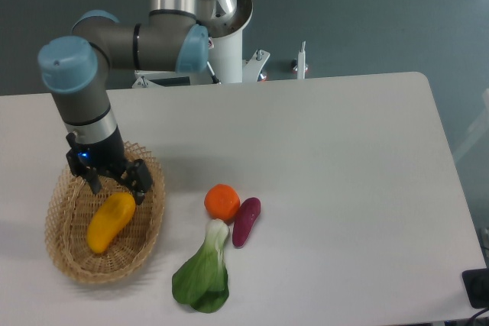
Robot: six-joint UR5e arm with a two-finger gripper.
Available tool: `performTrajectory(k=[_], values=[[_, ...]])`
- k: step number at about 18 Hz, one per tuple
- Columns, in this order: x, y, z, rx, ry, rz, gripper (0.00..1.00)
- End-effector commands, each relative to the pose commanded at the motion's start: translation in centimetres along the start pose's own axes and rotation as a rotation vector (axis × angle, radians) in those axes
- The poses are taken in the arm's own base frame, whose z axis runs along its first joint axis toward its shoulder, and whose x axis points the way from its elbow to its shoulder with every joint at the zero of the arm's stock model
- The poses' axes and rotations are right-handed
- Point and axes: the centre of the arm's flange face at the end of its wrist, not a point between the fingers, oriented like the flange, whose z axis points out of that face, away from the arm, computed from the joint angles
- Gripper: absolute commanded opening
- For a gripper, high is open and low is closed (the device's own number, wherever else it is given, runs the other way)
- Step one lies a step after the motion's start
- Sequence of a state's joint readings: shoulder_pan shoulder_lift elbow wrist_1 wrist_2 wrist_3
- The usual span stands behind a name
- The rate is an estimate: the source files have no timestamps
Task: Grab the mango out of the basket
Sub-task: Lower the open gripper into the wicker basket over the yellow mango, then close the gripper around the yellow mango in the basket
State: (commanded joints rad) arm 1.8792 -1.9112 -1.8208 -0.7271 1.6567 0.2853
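The mango (pixel 108 222) is a glossy yellow-orange elongated fruit lying inside the tan wicker basket (pixel 67 253) at the left of the table. My gripper (pixel 117 185) hangs straight above the mango's upper end, its two dark fingers (pixel 140 179) spread open on either side of that end. The fingertips are well above the top of the fruit. The jaws are not closed on anything.
A round orange (pixel 222 201), a small purple eggplant piece (pixel 246 221) and a green leafy vegetable (pixel 203 276) lie together on the white table right of the basket. The arm's base (pixel 221 28) stands at the table's far edge.
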Motion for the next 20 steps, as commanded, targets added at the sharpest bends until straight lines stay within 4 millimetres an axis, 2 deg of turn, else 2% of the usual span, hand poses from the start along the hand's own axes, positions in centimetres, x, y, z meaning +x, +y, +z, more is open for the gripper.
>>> performTrajectory(k=[3, 9, 13, 17, 20], values=[[1.3, -0.4, 2.4, -0.030, 0.011, 0.036, 1.00], [1.5, -0.6, 4.5, -0.059, 0.020, 0.090, 1.00], [1.3, -1.6, 5.4, -0.060, 0.019, 0.090, 1.00], [1.3, -1.7, 6.5, -0.076, 0.024, 0.108, 1.00], [1.3, -1.6, 6.6, -0.080, 0.009, 0.112, 1.00]])
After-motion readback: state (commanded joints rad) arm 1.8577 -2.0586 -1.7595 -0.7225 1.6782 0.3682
